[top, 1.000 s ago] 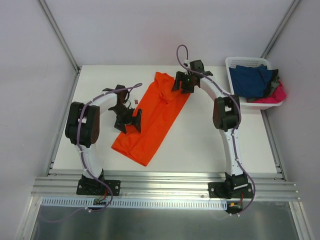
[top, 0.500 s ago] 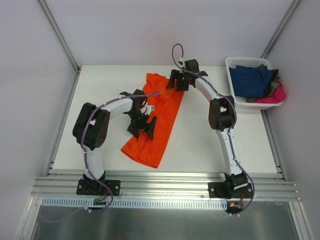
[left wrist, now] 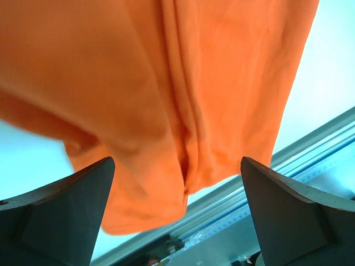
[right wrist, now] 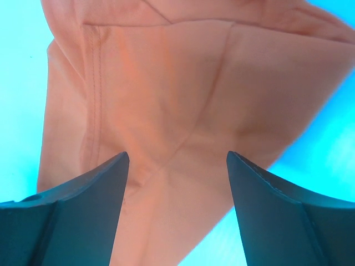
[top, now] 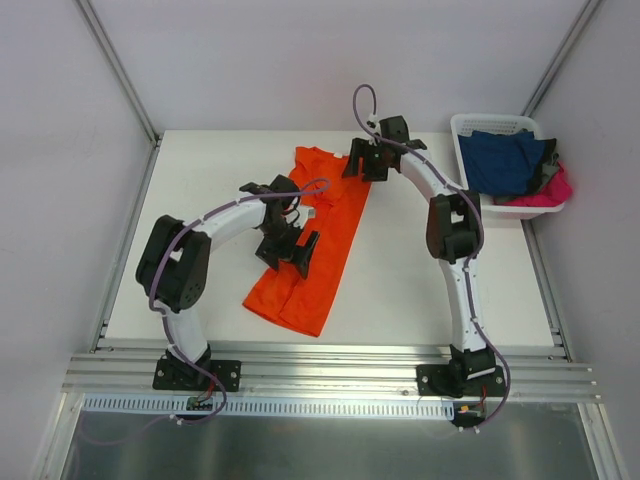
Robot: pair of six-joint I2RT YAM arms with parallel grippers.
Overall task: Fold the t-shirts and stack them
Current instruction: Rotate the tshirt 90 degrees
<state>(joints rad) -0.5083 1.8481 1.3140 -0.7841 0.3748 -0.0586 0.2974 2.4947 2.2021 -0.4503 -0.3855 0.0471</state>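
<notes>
- Your table carries the work at mid-width, with the white basket at the far right corner.
- The orange t-shirt lies flat as a long narrow strip. Its long axis runs diagonally from the far middle down toward the near left.
- The basket holds the navy t-shirt on top and the pink t-shirt bunched at its right side, both unfolded.
- Your left gripper hovers over the strip's middle. In its wrist view the left gripper is spread wide and grips nothing, and the orange cloth runs on past it to the near hem.
- Your right gripper sits at the strip's far end. Its wrist view shows it open less wide, with only seamed orange cloth below.
- Judging from this, the cross fold turns on the ends: the right arm is nearer the far end, the left nearer the hem.
</notes>
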